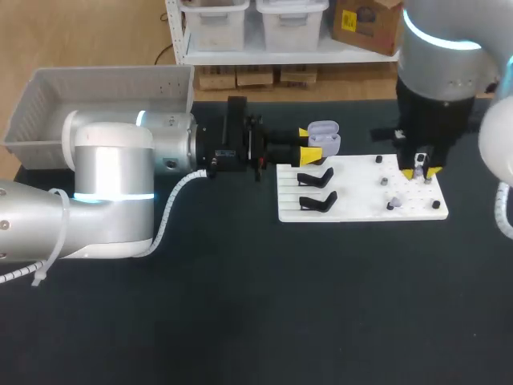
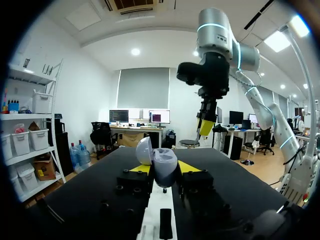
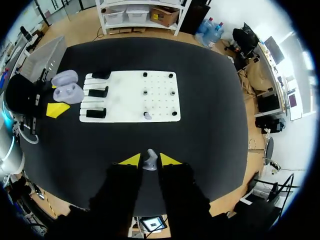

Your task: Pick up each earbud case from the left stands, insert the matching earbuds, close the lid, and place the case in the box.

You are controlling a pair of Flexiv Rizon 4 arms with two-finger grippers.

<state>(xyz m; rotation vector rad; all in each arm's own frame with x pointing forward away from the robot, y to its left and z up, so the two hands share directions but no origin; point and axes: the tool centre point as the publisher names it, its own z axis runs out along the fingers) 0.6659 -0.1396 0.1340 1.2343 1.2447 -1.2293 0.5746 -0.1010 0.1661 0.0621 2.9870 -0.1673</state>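
Two grips: left jaws clamp case [image 2: 164,167]; right jaws pinch earbud [image 3: 150,161], clearest wrist view.

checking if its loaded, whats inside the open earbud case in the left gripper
The earbud case has its lid open, but its hollow is too small and blurred to tell any contents.

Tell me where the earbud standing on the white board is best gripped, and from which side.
Probably by its upper end, coming straight down from above. The earbud stands upright on the white board, right by a black peg, but there looks to be room for a finger on either side.
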